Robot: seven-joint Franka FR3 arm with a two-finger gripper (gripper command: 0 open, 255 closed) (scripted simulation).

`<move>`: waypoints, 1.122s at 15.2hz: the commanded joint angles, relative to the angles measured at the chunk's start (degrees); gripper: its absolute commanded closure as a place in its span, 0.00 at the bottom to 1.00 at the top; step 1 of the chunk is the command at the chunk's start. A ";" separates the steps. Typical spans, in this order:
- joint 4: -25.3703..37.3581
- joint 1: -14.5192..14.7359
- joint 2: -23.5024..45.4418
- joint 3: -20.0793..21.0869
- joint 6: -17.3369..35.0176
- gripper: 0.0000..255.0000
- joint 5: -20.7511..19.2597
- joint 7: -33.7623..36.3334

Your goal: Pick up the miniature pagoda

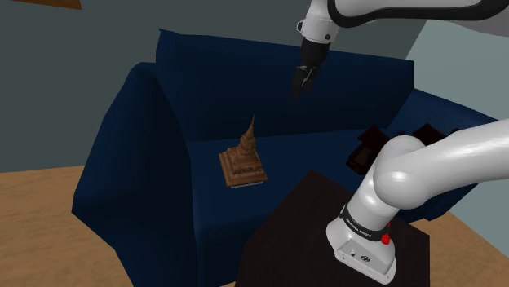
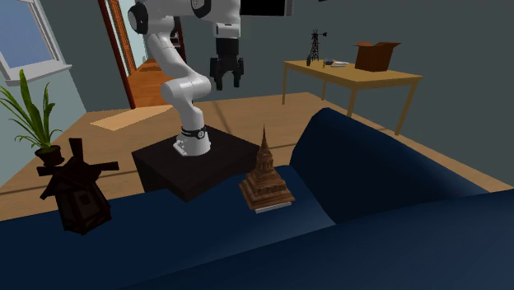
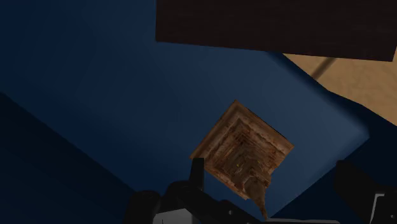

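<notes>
Hovering well above the blue sofa, the gripper has its black fingers spread wide and empty, while the miniature pagoda stands upright on the seat near the dark stand. I'd lower it straight, centre over the spire, and close on the tiers' flat sides. An open brown box sits on the far table, contents hidden.

pagoda: brown, banded tiers, paler base edge
sofa: dark navy, plain
stand: very dark brown
arm: white, dark joints
gripper: black
floor: tan wood
windmill: dark brown
plant: green
</notes>
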 commanded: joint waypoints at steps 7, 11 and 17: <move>-10.64 -3.56 1.26 9.59 18.26 0.00 -0.40 21.26; -13.62 -7.95 7.01 17.48 30.12 0.00 -3.17 37.38; -11.01 -21.83 20.59 33.21 42.90 0.00 -16.33 67.73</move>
